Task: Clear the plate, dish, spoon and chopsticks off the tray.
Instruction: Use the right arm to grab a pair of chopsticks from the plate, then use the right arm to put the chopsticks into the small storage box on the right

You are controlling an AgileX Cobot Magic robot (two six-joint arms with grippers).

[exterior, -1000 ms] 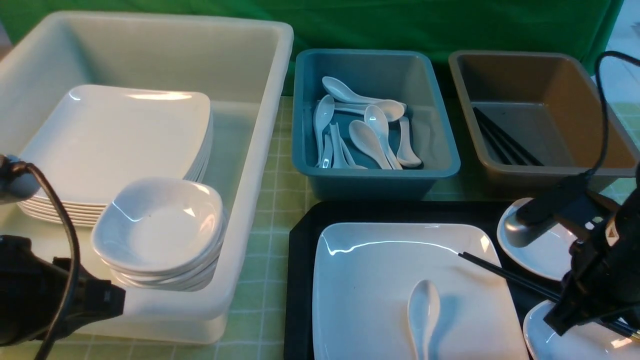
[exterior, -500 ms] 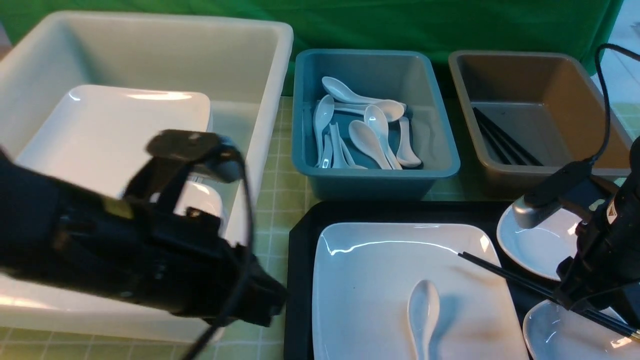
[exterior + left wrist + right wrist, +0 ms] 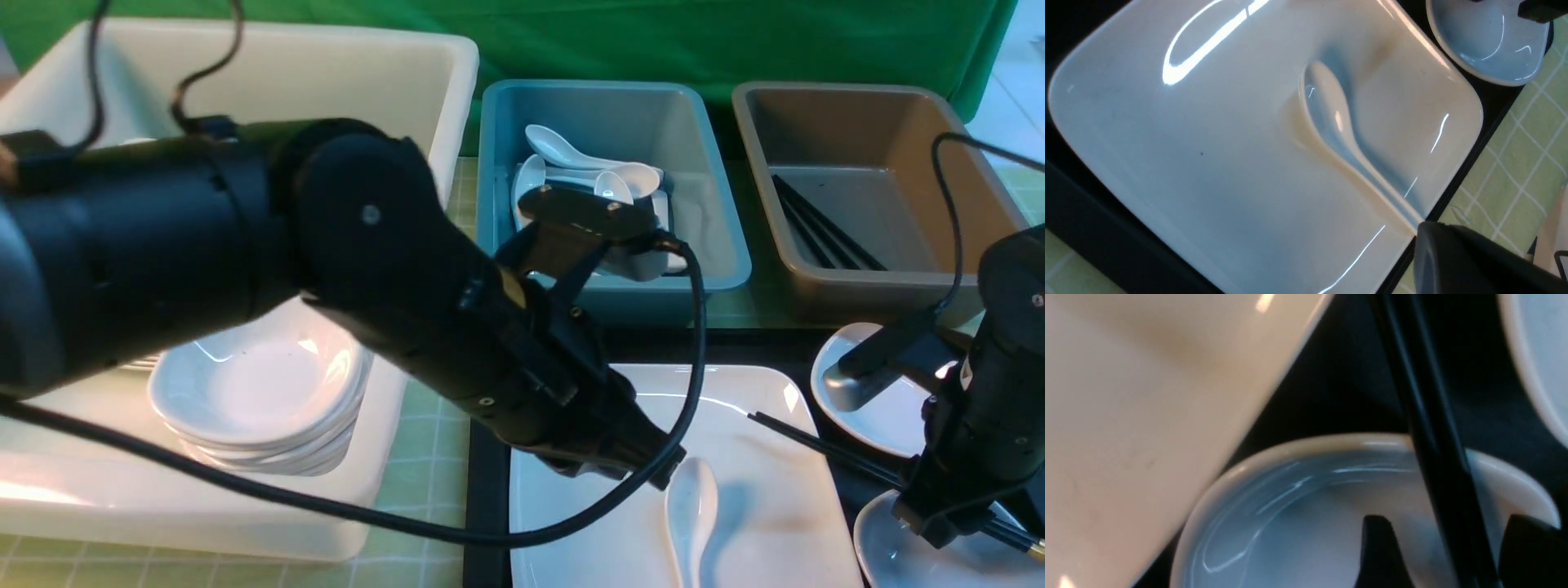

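A green checked cloth (image 3: 433, 445) covers the table, with a green curtain (image 3: 653, 41) behind. Nothing looks cleared off the black tray (image 3: 488, 490) yet. The big white plate (image 3: 775, 506) lies flat on it. The spoon (image 3: 692, 506) lies in the middle of the plate. The chopsticks (image 3: 816, 445) reach from the plate's right edge across the near dish (image 3: 906, 567), and a far dish (image 3: 882, 416) sits behind. The left gripper (image 3: 657, 475) hangs just beside the spoon's bowl. Only one of its fingers shows, so nobody can tell if it is open or closed. The right gripper (image 3: 939, 531) is open, with one finger on each side of the chopsticks, not pinching them. So every piece is left to do. The spoon has bare plate on both sides of it, so there is room to come down. The chopsticks ride on the dish rim, which probably leaves a gap under them. The teal bin (image 3: 710, 245) of spoons and the brown bin (image 3: 898, 290) of chopsticks stand just behind the tray, with walls to lift over. The white tub (image 3: 457, 82) of plates is on the left.
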